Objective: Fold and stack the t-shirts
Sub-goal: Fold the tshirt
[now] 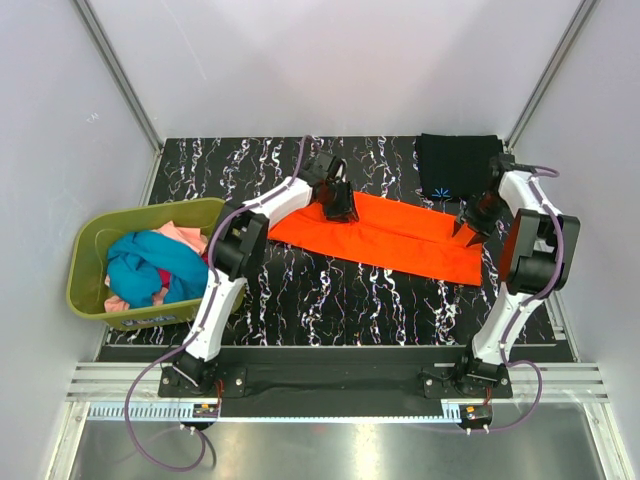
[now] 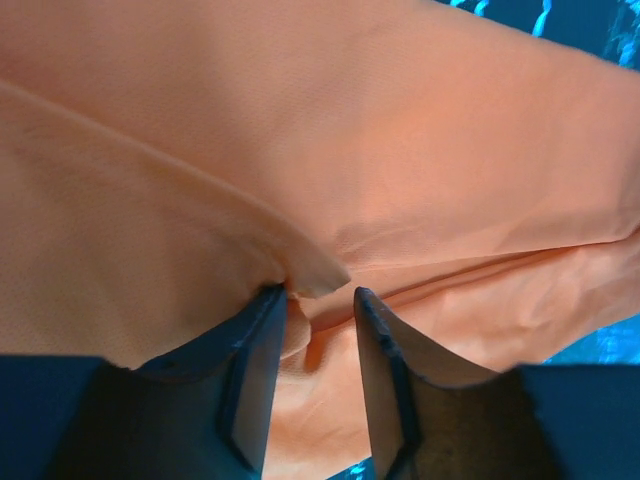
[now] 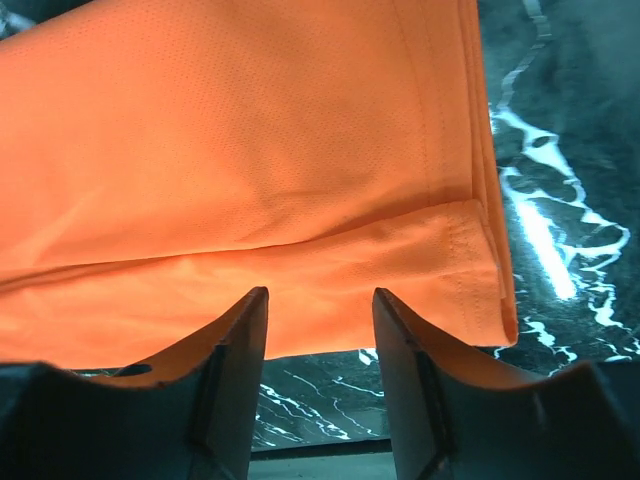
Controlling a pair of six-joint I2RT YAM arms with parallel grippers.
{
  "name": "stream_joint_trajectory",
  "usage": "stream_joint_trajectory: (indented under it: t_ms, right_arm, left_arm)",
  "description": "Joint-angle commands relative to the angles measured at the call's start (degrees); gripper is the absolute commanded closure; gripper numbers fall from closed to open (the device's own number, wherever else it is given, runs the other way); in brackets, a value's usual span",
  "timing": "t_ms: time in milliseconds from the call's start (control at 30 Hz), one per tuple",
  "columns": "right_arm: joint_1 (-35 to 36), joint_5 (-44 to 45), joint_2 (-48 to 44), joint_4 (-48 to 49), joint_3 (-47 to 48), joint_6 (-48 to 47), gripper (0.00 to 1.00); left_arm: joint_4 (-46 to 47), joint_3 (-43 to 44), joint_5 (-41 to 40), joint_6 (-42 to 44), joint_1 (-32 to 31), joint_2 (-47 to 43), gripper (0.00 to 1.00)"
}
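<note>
Left claw (image 2: 320,292): jaws parted by a narrow gap, tips down on the orange t-shirt (image 1: 400,235), cloth showing between the fingers (image 2: 255,370) and a small pucker bunched at one tip; cannot tell whether any cloth is pinched. Right claw (image 3: 320,292): jaws parted a little wider, holding nothing, tips at the stitched hem of the orange t-shirt, with bare table (image 1: 330,300) showing between the fingers. Only the top view gives the layout: the orange t-shirt lies folded in a long strip slanting across the table, with the left claw about a third of the way in from its left end and the right claw at its right end. A black t-shirt (image 1: 460,160) lies folded just beyond the right end. A green basket (image 1: 150,318) sits well to the left of the orange t-shirt, holding teal (image 1: 150,260) and pink (image 1: 185,235) t-shirts. Only the wrist views show the mesh weave and hem stitching. The black t-shirt's light-blue mark (image 1: 438,191) is too small to read.
</note>
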Motion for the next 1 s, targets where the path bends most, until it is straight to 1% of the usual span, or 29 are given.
stream_joint_trajectory:
  t_ms: [0, 33, 133, 233, 300, 400, 500, 533, 600, 667, 733, 833, 933, 967]
  right_arm:
    - [1.4, -1.2, -0.5, 0.2, 0.3, -1.6, 0.46]
    - [2.2, -1.3, 0.1, 0.1, 0.7, -1.6, 0.46]
    - [3.1, -1.3, 1.0, 0.2, 0.3, -1.6, 0.45]
    - [3.3, -3.0, 1.4, 1.2, -2.3, -1.0, 0.44]
    - [3.3, -4.5, 1.3, 3.1, -4.4, -0.2, 0.44]
    - [3.3, -5.7, 1.0, 6.0, -11.4, 1.7, 0.44]
    - [3.3, -6.9, -1.2, 9.5, -16.5, 4.2, 0.44]
    - [3.3, -6.9, -2.9, 10.9, -19.4, 4.8, 0.45]
    - [3.3, -7.4, -4.4, 11.5, -21.5, 4.8, 0.45]
    - [3.3, -6.9, -6.2, 10.6, -21.7, 3.7, 0.45]
    - [3.3, -5.0, -8.8, 8.8, -20.4, 2.8, 0.44]
    - [3.3, -4.0, -12.4, 6.1, -18.6, 1.2, 0.44]
    - [4.2, -5.9, -15.1, 4.9, -19.0, 1.4, 0.44]
    - [4.4, -7.8, -15.5, 5.2, -19.8, 1.8, 0.45]
  left_arm:
    - [-11.4, 1.4, -6.7, 7.5, 0.6, -1.1, 0.56]
    - [-12.3, 2.3, -5.1, 9.2, 1.1, -0.5, 0.54]
    - [-13.7, 3.2, -1.4, 11.4, 2.8, 1.9, 0.53]
    - [-13.4, 3.0, -0.3, 14.4, 3.8, 2.3, 0.48]
    - [-13.5, 3.9, -0.1, 15.3, 4.2, 2.2, 0.47]
    - [-12.8, 5.6, 1.1, 15.4, 5.0, 1.5, 0.45]
    - [-12.5, 6.9, 1.5, 14.5, 5.0, 0.9, 0.45]
    - [-12.5, 7.0, 2.2, 14.2, 5.0, 0.9, 0.44]
    - [-12.6, 6.9, 2.9, 14.0, 5.0, 1.1, 0.44]
    - [-13.3, 6.6, 2.8, 14.3, 5.0, 0.8, 0.42]
    - [-13.4, 5.6, 2.3, 14.7, 5.0, -0.5, 0.37]
    - [-13.7, 4.5, 2.1, 14.5, 5.0, -2.9, 0.35]
    - [-13.4, 2.3, 3.6, 12.8, 5.0, -5.7, 0.34]
    - [-12.1, 1.2, 4.2, 12.1, 4.9, -6.5, 0.35]
